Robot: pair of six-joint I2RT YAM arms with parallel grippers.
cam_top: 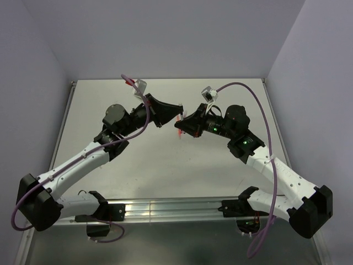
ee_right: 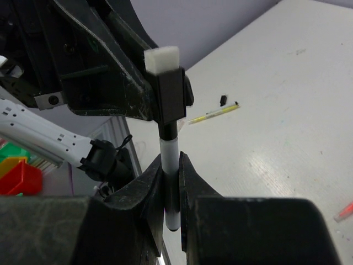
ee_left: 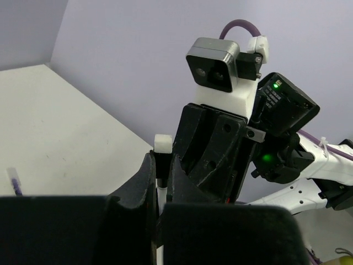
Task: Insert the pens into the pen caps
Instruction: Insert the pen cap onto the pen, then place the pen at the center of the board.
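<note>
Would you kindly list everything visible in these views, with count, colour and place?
white-black pen: one, white and black, in right gripper, end at pen cap
pen cap: one, black with white end, in left gripper
yellow pen: one, yellow, on table
loose cap: one, black, beside yellow pen
purple pen: one, dark purple, on table
red-orange pen: one, red-orange, on table
bins: three, red, yellow and green, beyond table
table: one, pale grey
left gripper: one, black, shut on pen cap
right gripper: one, black, shut on white-black pen

cap (ee_right: 168, 96) atop pen (ee_right: 169, 157), second pen (ee_right: 214, 114) on table (ee_right: 287, 138)
</note>
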